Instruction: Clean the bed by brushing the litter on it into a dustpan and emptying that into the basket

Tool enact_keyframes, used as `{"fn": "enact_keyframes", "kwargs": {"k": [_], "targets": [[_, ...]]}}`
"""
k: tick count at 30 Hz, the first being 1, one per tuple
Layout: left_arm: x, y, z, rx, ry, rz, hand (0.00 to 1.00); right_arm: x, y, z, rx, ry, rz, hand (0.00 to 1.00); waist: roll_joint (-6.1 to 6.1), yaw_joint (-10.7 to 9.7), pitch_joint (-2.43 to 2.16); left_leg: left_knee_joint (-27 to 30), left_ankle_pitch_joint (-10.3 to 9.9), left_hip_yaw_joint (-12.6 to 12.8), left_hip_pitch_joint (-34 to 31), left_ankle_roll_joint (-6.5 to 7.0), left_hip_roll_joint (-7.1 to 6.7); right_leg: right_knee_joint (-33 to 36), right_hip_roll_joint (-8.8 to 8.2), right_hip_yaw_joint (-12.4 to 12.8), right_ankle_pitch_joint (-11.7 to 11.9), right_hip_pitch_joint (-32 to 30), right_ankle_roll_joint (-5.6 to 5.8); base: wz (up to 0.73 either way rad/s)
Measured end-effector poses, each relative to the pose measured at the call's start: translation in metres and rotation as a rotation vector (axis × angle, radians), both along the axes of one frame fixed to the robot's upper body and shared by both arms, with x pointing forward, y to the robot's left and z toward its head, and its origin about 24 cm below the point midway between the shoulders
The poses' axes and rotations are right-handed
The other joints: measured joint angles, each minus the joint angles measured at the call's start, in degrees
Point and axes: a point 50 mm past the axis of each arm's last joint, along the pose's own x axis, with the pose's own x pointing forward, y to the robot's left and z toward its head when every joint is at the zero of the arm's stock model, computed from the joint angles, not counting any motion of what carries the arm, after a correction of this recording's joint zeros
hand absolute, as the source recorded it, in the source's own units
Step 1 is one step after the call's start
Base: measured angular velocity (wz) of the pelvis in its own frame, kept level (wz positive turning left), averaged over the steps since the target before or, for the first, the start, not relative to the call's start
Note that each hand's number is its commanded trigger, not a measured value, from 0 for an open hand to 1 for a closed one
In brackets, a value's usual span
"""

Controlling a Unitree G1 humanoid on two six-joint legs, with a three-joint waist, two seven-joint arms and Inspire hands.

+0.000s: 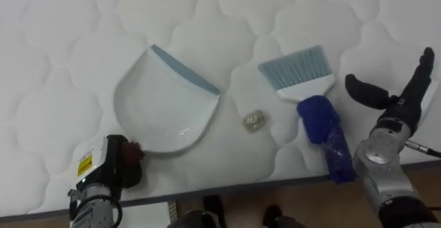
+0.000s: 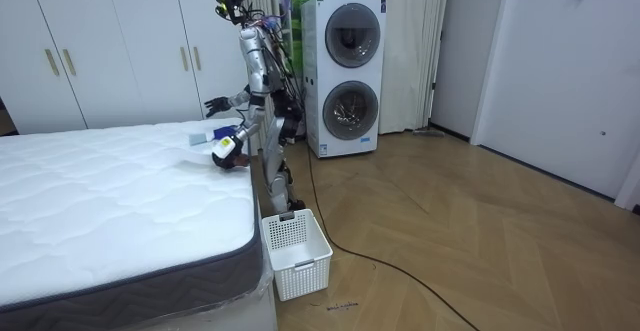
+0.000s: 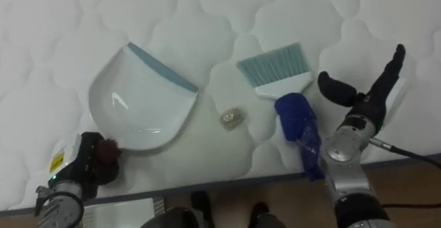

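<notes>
Bed (image 1: 55,63): bare white quilted mattress, and the near edge runs just below the dustpan (image 1: 165,107).

Dustpan: white with a blue lip, lying flat on the mattress. The lip points away from the robot and up to the right.

Scrap (image 1: 253,121): small, crumpled and pale. It lies on the mattress just right of the dustpan, between it and the brush (image 1: 313,107), touching neither.

Brush: right of the dustpan, beyond the scrap. It lies flat with the pale blue bristles away from the robot. The dark blue handle points toward the bed edge and its tip reaches over that edge.

Left hand (image 1: 122,160): at the dustpan's near left rim, fingers curled closed there on the rear of the pan.

Right hand (image 1: 396,104): well right of the dustpan, just beyond the brush handle and apart from it. Fingers straight, thumb spread wide, holding nothing.

Room view: the robot stands upright at the side of the bed, on the dustpan's near side. A white basket (image 2: 295,251) sits on the floor, below the dustpan and toward the room view's right.
</notes>
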Motion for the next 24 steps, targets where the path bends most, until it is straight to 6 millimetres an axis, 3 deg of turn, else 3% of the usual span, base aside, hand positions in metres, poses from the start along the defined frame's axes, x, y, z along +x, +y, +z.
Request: {"fn": "enact_keyframes", "kwargs": {"k": [9, 19, 24], "targets": [[-0.007, 0.002, -0.006, -0.055, 0.067, 0.0, 1.0, -0.003, 0.003, -0.006, -0.017, 0.022, 0.02, 0.0, 0.55, 0.87, -0.15, 0.54, 0.0, -0.12, -0.04, -0.01, 0.25, 0.19, -0.47, -0.95, 0.07, 0.15, -0.13, 0.0], [-0.012, 0.003, -0.008, -0.09, 0.101, -0.006, 1.0, -0.024, 0.002, -0.052, -0.074, 0.271, 0.085, 0.0, 1.25, 1.78, 0.01, 2.13, -0.03, -0.89, -1.24, 0.02, 0.75, 1.16, 0.18, -0.96, 0.19, -0.46, -0.44, 0.02], [-0.011, 0.002, -0.007, -0.094, 0.097, -0.013, 1.0, -0.027, 0.0, -0.057, -0.072, 0.302, 0.096, 0.0, 1.98, 2.2, 0.0, 2.87, -0.05, -0.9, -2.41, 0.1, 0.73, 2.21, -0.28, -0.62, -0.16, -1.91, -0.7, -0.02]]}}
